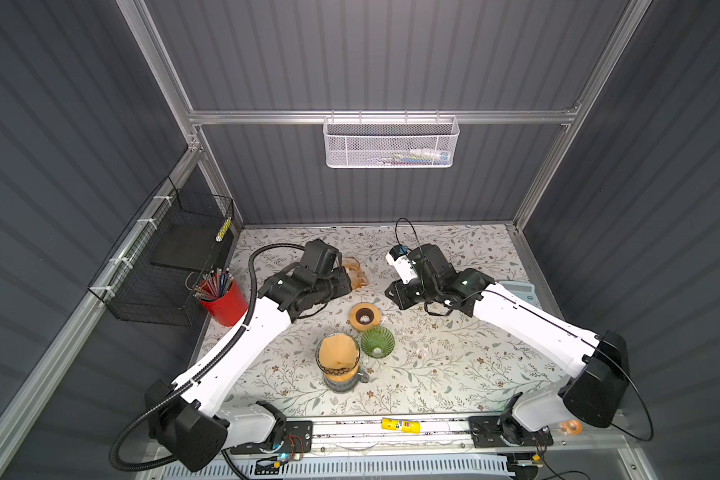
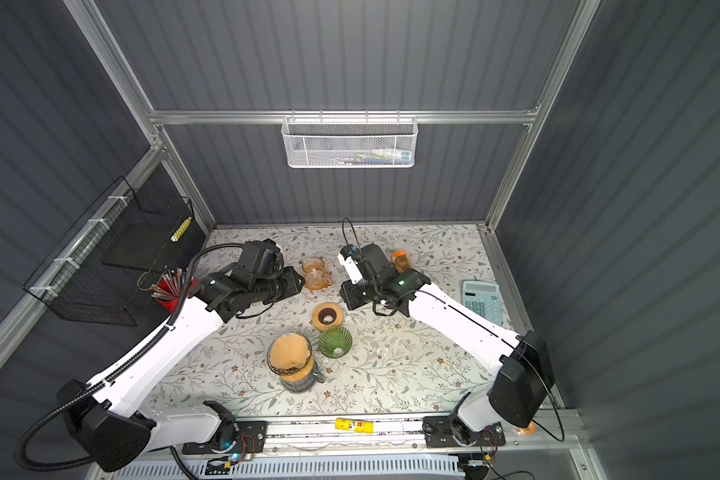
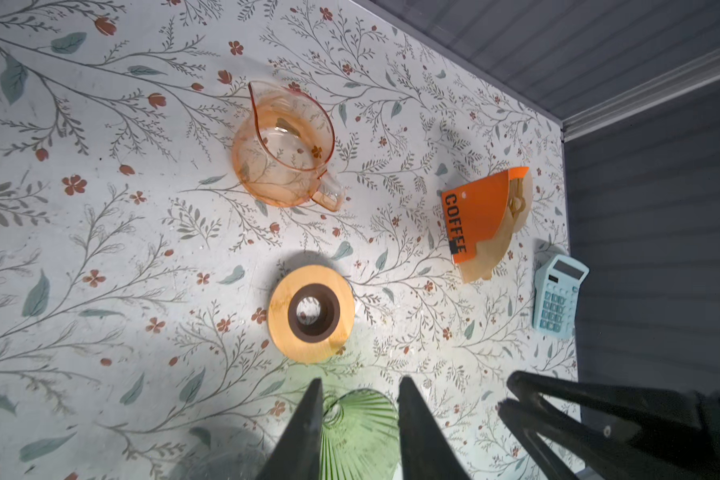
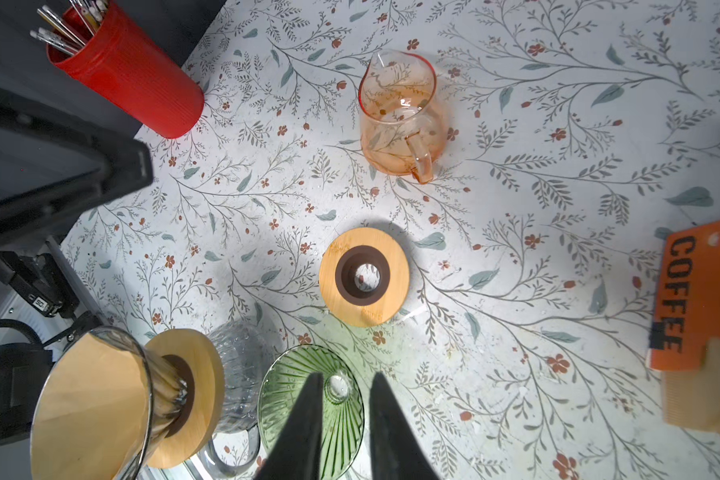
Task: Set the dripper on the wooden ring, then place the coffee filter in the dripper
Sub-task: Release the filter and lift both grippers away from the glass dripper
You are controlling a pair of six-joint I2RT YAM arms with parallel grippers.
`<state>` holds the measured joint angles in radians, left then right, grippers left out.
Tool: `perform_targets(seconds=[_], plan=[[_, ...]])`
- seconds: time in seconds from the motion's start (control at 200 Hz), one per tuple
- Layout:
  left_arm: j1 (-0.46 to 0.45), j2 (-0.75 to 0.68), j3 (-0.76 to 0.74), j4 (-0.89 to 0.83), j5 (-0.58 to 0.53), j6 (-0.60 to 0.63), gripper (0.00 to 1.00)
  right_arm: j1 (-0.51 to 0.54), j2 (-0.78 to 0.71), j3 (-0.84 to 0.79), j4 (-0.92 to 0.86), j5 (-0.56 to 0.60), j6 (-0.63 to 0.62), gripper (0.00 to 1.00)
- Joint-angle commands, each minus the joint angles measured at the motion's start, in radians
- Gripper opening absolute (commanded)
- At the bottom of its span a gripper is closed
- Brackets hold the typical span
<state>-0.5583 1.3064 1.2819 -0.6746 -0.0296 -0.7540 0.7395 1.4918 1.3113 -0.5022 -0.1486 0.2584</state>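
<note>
In both top views the brown coffee filter (image 1: 336, 352) (image 2: 288, 353) sits opened inside the clear dripper (image 1: 318, 358). The dripper stands on a wooden collar atop a glass server (image 1: 346, 384), near the front middle of the worktop (image 1: 454, 374). That stack keeps the cone's mouth upward, so the paper can lean on the glass wall without support. A green dripper (image 1: 377, 340) with no paper in it stands just beside, and a spare wooden ring (image 1: 364, 316) lies just behind that. The left arm (image 1: 242, 345) and right arm (image 1: 528, 320) bend over the back half, well apart from the stack. Their fingertips are hidden under the wrists here.

In the left wrist view the left hand (image 3: 361, 380) has its fingers apart with nothing between them. Only the green dripper shows beyond the gap. The right hand (image 3: 510, 392) comes in at one edge, its fingers slightly parted and bare. The orange pitcher (image 3: 283, 149), the filter pack (image 3: 474, 220) marked COFFEE and the calculator (image 3: 558, 299) lie untouched.

In the right wrist view the right hand (image 4: 347, 376) is likewise parted and empty, above the green dripper. The filter (image 4: 92, 407) lines the clear dripper (image 4: 165, 386) down toward the wooden collar (image 4: 202, 399). I judge the placing done, since the paper rests by itself and neither hand needs to grip it. Whether it is pressed fully into the cone's tip cannot be told.
</note>
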Motion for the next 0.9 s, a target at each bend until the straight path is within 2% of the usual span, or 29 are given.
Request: perform_targets(seconds=[0.0, 0.125, 0.355, 0.54, 0.896], plan=[[0.046, 0.021, 0.029, 0.075, 0.083, 0.002, 0.33, -0.029, 0.041, -0.021, 0.085, -0.046, -0.053, 0.25], [0.109, 0.038, 0.015, 0.115, 0.168, -0.012, 0.37, -0.045, 0.126, 0.016, 0.101, -0.048, -0.087, 0.28], [0.225, 0.055, -0.028, 0.191, 0.295, -0.053, 0.37, -0.055, 0.296, 0.099, 0.161, -0.079, -0.123, 0.34], [0.271, 0.073, -0.027, 0.193, 0.335, -0.039, 0.38, -0.055, 0.402, 0.132, 0.237, -0.073, -0.139, 0.37], [0.324, 0.065, -0.043, 0.177, 0.352, -0.024, 0.38, -0.057, 0.56, 0.244, 0.275, -0.048, -0.187, 0.39]])
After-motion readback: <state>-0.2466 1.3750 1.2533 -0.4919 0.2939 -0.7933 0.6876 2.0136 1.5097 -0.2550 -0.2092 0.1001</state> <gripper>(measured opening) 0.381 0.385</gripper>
